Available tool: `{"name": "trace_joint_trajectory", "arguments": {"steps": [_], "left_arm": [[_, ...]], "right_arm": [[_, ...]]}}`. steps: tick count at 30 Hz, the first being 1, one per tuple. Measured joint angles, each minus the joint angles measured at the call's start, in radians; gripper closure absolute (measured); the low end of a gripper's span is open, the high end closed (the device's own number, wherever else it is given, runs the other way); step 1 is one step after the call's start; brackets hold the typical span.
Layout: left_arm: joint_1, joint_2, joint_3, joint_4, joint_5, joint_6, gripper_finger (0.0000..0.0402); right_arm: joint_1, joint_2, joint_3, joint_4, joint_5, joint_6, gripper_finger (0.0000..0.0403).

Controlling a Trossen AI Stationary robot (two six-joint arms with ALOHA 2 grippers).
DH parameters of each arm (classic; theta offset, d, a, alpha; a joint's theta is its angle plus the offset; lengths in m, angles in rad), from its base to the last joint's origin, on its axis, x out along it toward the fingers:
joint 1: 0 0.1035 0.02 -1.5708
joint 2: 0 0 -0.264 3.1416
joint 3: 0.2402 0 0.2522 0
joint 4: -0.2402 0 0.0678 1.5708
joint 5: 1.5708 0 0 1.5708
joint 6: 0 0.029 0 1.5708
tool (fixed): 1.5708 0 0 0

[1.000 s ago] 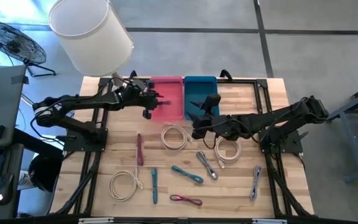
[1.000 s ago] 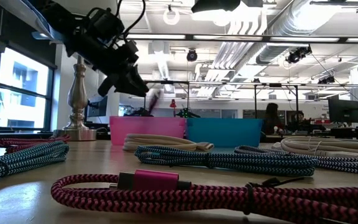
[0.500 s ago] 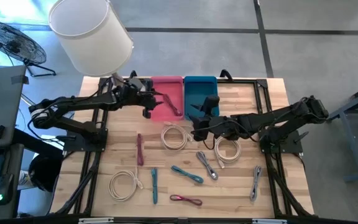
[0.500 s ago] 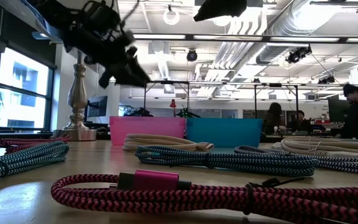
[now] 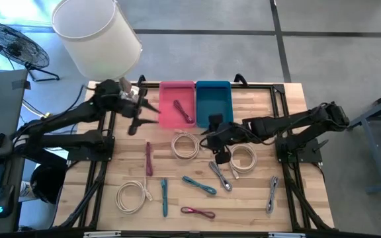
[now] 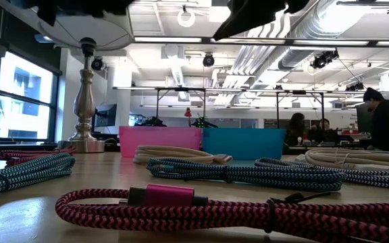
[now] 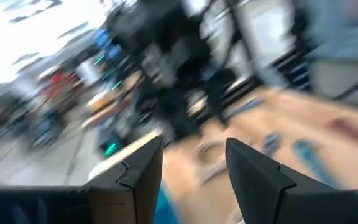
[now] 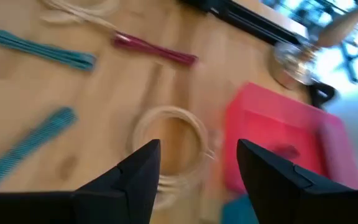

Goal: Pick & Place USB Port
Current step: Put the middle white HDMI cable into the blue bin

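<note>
wooden worktop (image 5: 256, 198): one cable (image 5: 182, 111) in pink bin (image 5: 169, 114), nine left for you. left jaws (image 5: 139, 119) open, empty; right jaws (image 5: 218, 147) open, empty.

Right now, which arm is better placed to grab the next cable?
Probably right. The right gripper hangs open among the loose cables, between the cream coil and the white coil. The left gripper, also open, is beside the pink bin, away from them.
</note>
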Motion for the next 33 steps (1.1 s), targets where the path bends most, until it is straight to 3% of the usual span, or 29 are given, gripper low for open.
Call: {"name": "trace_joint_trajectory", "arguments": {"steps": [3, 5, 9, 19, 33], "left_arm": [[-0.020, -0.045, 0.000, -0.046, 0.190, 0.001, 0.0230], [-0.048, -0.059, -0.001, -0.054, 0.228, 0.002, 0.0230], [-0.115, -0.068, -0.002, -0.115, 0.162, 0.006, 0.0235], [-0.226, -0.058, -0.003, -0.144, 0.068, 0.010, 0.0260], [-0.242, -0.043, -0.003, -0.144, -0.138, 0.010, 0.0261]], "right_arm": [[0.000, 0.036, 0.000, 0.015, -0.065, -0.003, 0.0199], [-0.004, 0.074, 0.000, 0.020, -0.082, -0.013, 0.0198], [-0.023, 0.165, 0.000, 0.020, -0.099, -0.029, 0.0197], [-0.108, 0.323, 0.000, 0.051, -0.267, -0.026, 0.0197], [-0.150, 0.413, 0.000, 0.101, -0.365, -0.012, 0.0198]]}}
